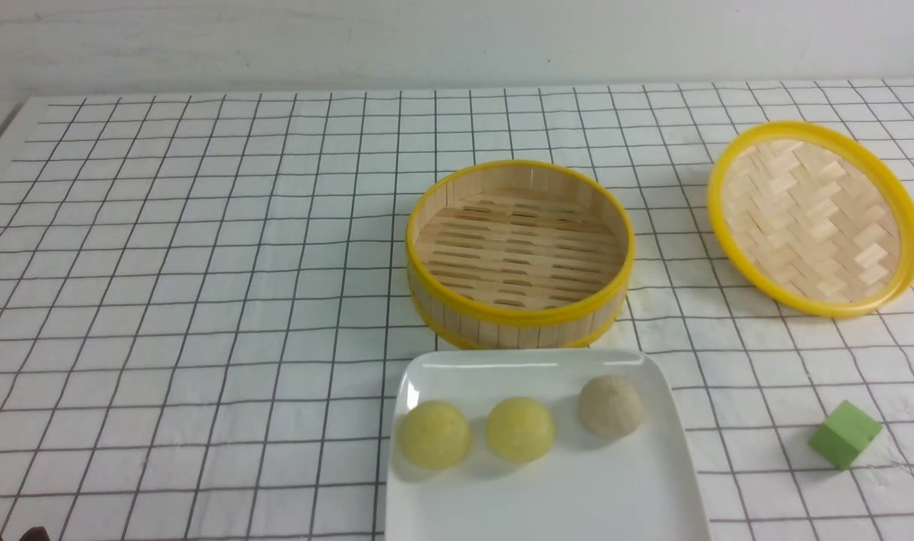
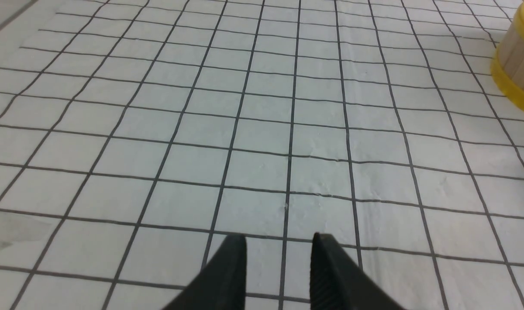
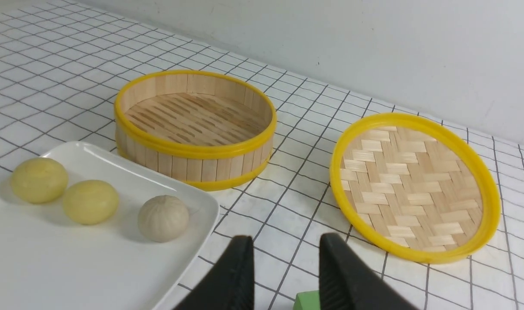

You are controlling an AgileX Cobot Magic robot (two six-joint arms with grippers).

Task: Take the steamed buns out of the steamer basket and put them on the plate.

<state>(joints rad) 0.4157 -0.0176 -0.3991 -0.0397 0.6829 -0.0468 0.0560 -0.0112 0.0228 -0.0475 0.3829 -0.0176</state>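
Three steamed buns lie in a row on the white plate [image 1: 637, 481] at the front middle: a pale yellow one [image 1: 434, 434], a second pale yellow one [image 1: 519, 429] and a greyish beige one [image 1: 609, 406]. The bamboo steamer basket [image 1: 520, 255] stands just behind the plate with nothing in it. In the right wrist view the buns [image 3: 163, 218] sit on the plate [image 3: 38, 267] and the basket [image 3: 195, 129] is behind. My right gripper [image 3: 285, 241] is open and empty, hovering beside the plate's corner. My left gripper [image 2: 279, 239] is open and empty over bare cloth, with the basket's wall [image 2: 518, 64] at the edge of its view.
A shallow yellow-rimmed woven lid [image 1: 814, 218] lies at the back right, also in the right wrist view [image 3: 415, 187]. A green cube [image 1: 844, 433] sits at the front right, ahead of the right gripper [image 3: 307, 301]. A white cloth with a black grid covers the table; a wall runs behind.
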